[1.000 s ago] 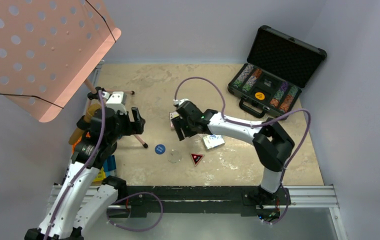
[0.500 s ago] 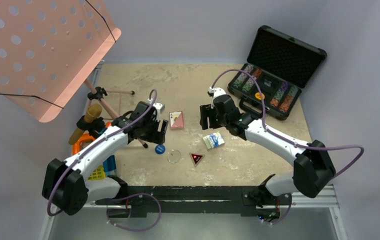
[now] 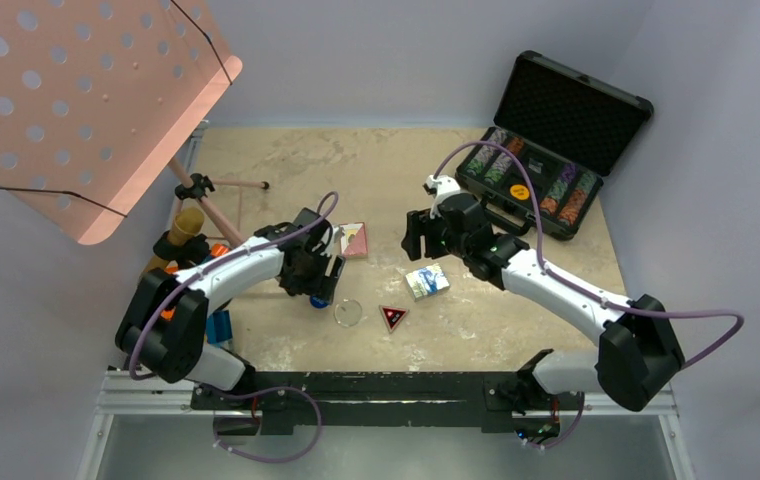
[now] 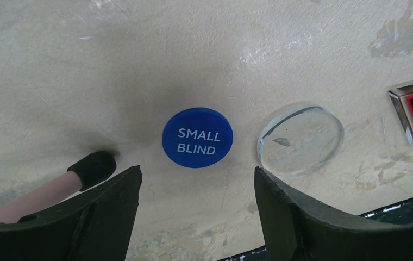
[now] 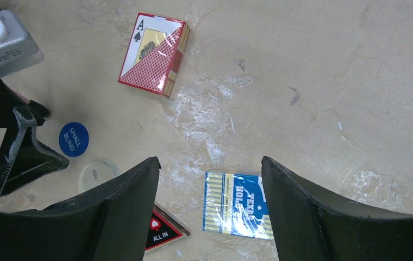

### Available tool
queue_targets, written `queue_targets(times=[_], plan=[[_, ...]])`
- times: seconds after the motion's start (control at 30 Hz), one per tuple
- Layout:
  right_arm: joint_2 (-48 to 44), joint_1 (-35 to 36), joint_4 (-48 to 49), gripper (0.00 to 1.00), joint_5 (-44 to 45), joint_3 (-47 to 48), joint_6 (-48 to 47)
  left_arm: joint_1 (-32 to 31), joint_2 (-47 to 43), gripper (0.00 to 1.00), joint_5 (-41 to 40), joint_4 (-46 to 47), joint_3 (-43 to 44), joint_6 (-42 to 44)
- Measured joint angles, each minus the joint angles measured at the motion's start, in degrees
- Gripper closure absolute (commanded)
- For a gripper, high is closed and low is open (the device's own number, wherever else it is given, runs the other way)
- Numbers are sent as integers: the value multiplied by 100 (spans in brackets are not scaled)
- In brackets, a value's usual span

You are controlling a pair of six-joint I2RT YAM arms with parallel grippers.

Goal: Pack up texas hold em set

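With left jaws and right jaws open, empty: risks skidding thin blue button (image 4: 197, 137) into clear button (image 4: 300, 139) at 3 o'clock on closing.

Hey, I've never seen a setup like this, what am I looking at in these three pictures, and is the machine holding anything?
These are two robot arms bolted to the near edge of a table, each ending in a two-finger gripper. One picture looks down from above; the other two come from cameras on each wrist, so the dark shapes at the bottom are that arm's own fingers. The left gripper hovers open over a blue SMALL BLIND button, a clear button beside it. The right gripper is open near a blue card deck; a red card deck and an ALL IN marker lie nearby. An open black briefcase of poker chips sits far right. Nothing is held.
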Motion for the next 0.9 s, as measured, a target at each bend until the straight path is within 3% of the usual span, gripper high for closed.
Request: queue_targets(times=[0.9], plan=[[-44,-81,293,28,-286,-155,0,-151,1176,34,-190,-444,614,-59]])
